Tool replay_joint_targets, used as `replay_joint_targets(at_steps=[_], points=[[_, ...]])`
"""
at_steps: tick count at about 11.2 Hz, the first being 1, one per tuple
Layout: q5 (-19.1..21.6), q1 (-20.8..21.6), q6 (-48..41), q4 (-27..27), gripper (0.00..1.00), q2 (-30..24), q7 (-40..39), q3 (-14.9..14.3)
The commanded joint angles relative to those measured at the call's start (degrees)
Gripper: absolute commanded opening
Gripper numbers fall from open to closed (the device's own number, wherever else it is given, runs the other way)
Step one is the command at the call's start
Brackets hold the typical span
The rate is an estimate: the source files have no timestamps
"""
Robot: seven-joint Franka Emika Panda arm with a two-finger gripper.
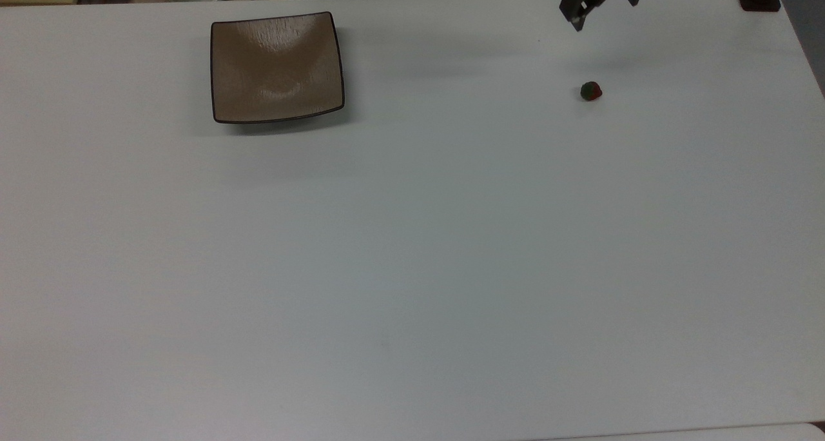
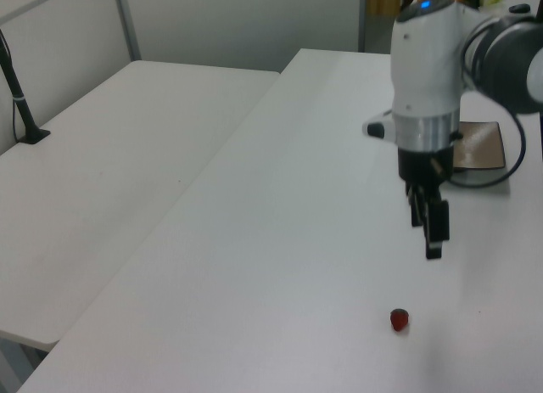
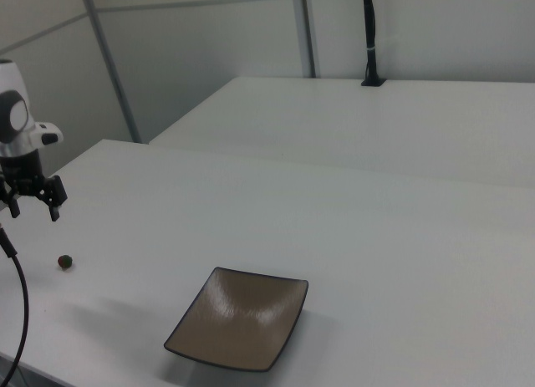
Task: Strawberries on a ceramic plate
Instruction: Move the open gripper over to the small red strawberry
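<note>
Nearest in the left view, the tiny red strawberry with a dark green cap (image 2: 400, 319) lies alone on the bare white table (image 2: 280, 240). The black two-finger gripper (image 2: 428, 227) hangs above and a little behind it, touching nothing. In the right view its fingers (image 3: 54, 205) stand spread apart — open and empty. Judged step: approach. Centre the jaws over the berry, descend straight, and close gently, since so small a round fruit may roll. Farthest off sits the square glossy tan-brown ceramic plate (image 2: 479, 147), well apart from the berry.
</note>
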Motion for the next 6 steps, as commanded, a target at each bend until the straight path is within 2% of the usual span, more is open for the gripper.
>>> replay_joint_targets(at_steps=[1, 3, 6], points=[[1.1, 1.0, 7.3, -2.7, 1.0, 3.1, 1.6, -0.2], [0.3, 1.5, 10.6, -4.3, 1.0, 4.2, 1.3, -0.2], [-5.1, 2.6, 14.2, -6.7, 1.0, 6.6, 1.0, -0.2]])
